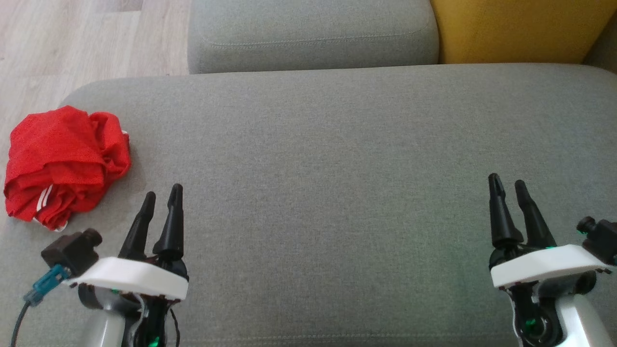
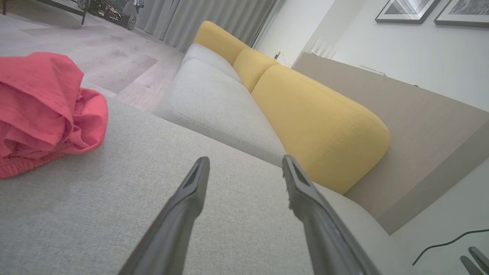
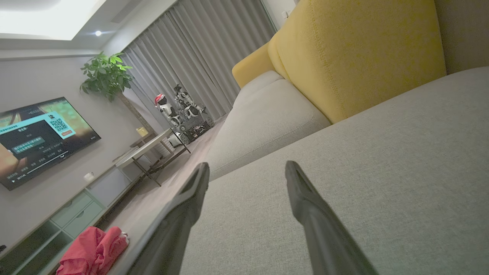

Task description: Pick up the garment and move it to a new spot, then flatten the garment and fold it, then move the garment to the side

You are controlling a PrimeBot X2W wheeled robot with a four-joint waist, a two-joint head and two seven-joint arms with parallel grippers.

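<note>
The garment point(image 1: 65, 164) is a crumpled red heap with thin white stripes, lying at the left end of the grey sofa seat point(image 1: 337, 168). My left gripper point(image 1: 163, 192) hovers open just to the right of it, with nothing between its fingers. In the left wrist view the garment point(image 2: 42, 110) bulges at the left edge, beside the spread fingers of the left gripper point(image 2: 246, 162). Far off on the right, my right gripper point(image 1: 507, 183) also stands open and empty over bare cushion. The right wrist view catches the garment point(image 3: 93, 252) at lower left, beyond the right gripper point(image 3: 248, 168).
A second grey cushion point(image 1: 311, 33) and a yellow back cushion point(image 1: 520, 29) lie beyond the seat. Wooden floor point(image 1: 72, 43) runs past the seat's left edge. Across the room stand a TV point(image 3: 38, 133), a potted plant point(image 3: 105, 74), a low table point(image 3: 153, 147) and another robot point(image 3: 183, 110).
</note>
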